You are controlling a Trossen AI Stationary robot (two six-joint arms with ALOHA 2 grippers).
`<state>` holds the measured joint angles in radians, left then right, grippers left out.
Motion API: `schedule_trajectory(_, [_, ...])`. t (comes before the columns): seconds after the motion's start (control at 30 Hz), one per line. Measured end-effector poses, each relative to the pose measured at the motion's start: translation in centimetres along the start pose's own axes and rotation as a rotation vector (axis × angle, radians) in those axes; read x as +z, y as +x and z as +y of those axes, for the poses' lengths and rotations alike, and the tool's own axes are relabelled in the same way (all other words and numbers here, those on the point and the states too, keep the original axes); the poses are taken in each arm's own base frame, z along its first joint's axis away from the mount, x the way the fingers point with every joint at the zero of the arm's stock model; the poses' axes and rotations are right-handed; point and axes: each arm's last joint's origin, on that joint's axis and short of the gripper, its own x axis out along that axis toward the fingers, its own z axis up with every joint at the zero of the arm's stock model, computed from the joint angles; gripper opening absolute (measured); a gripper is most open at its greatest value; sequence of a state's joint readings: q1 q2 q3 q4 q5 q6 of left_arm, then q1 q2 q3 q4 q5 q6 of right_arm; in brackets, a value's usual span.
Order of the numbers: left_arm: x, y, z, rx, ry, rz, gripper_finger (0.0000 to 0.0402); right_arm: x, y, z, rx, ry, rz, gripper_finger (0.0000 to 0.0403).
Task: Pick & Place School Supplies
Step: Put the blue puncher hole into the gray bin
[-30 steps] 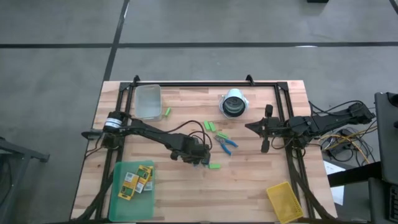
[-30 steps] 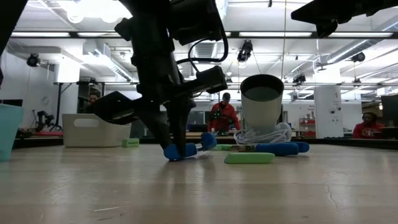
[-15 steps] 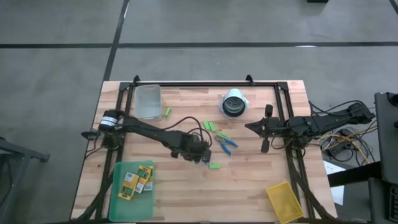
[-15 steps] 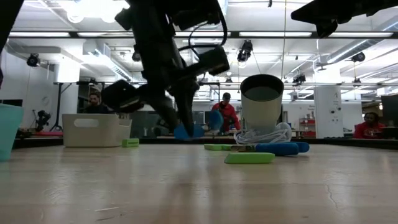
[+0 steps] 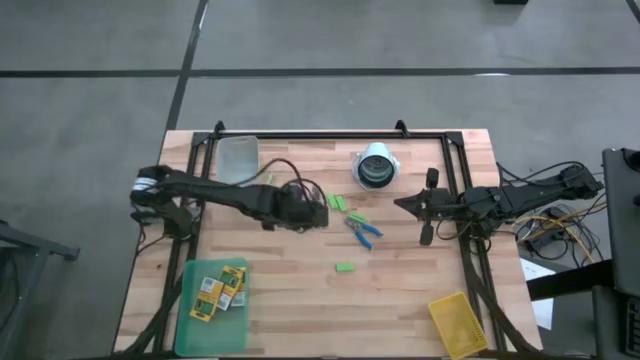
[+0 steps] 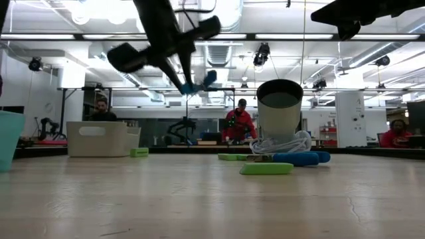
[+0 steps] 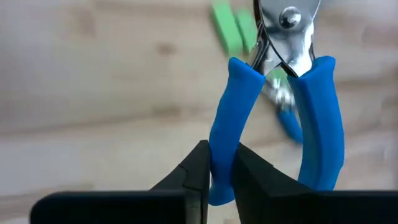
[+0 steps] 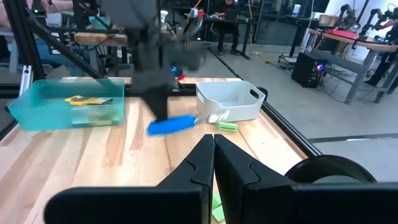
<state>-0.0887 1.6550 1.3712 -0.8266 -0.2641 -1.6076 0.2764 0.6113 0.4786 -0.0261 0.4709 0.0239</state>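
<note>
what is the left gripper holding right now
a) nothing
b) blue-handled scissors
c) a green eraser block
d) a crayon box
b: the left wrist view shows the left gripper shut on one blue handle of the scissors, and the low view shows them lifted off the table.

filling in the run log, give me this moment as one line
left gripper: shut on blue-handled scissors, held above table | second scissors: on table | right gripper: shut, idle at right side
</note>
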Motion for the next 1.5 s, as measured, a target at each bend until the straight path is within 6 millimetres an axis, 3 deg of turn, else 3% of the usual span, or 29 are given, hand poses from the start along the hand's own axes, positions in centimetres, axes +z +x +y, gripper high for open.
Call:
schedule_trajectory(0.4, [5.0, -8.0, 5.1, 0.144, -0.140, -0.224, 0.0048, 0.0, 0.0, 0.0, 0.000, 0.000, 0.001, 0.0008])
schedule_trajectory(0.8, [9.1, -12.1, 9.8, 0.324, -0.108, -0.307, 0.0048, 0.0, 0.0, 0.0, 0.000, 0.001, 0.001, 0.0008])
schedule_trajectory(1.17, [12.6, -12.6, 11.6, 0.412, 0.034, -0.220, 0.0048, 0.0, 0.0, 0.0, 0.000, -0.001, 0.001, 0.0008])
schedule_trajectory(1.5, [15.9, -9.8, 13.4, 0.471, -0.022, -0.180, 0.0048, 0.0, 0.0, 0.0, 0.000, 0.001, 0.001, 0.0008])
